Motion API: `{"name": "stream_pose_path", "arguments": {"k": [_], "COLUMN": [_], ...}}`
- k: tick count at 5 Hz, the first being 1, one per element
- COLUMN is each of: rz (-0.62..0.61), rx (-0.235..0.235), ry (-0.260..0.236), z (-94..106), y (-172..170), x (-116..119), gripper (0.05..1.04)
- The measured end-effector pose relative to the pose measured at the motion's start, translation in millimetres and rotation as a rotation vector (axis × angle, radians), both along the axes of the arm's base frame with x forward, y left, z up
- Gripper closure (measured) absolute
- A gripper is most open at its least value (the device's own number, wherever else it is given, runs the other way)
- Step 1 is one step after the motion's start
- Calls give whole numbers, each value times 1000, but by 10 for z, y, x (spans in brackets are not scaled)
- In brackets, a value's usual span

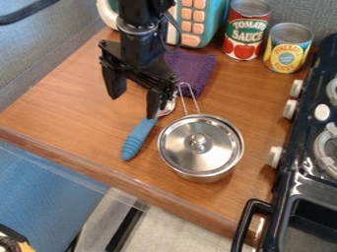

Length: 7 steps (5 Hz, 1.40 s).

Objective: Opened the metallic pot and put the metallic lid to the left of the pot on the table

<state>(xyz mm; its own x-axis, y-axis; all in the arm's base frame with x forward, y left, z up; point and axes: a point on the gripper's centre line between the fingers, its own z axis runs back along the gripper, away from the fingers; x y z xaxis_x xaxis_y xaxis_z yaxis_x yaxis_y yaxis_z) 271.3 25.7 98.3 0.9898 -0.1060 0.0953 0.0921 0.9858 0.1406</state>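
We're watching the gripper (134, 107) hanging above the table (72, 106), its fingers standing wide apart, gripping nothing, and we're seeing the metallic lid (214, 137) sitting on the metallic pot (205, 178), right of the blue-handled utensil (139, 139).

At the upper right of the frame, "TOMATO SAUCE" stands on the red can (247, 30); just right of it, the yellow can (287, 48) reads "PINEAPPLE SLICES".
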Motion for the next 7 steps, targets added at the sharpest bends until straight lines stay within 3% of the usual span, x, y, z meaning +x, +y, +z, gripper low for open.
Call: {"name": "stream_pose_path", "arguments": {"k": [1, 4, 7], "rz": [7, -103, -85], "rx": [-2, -24, -81], "ry": [22, 37, 58], "z": [-57, -170, -376], "y": [-6, -637, -794], "x": [-17, 76, 155], "gripper": [83, 83, 118]}}
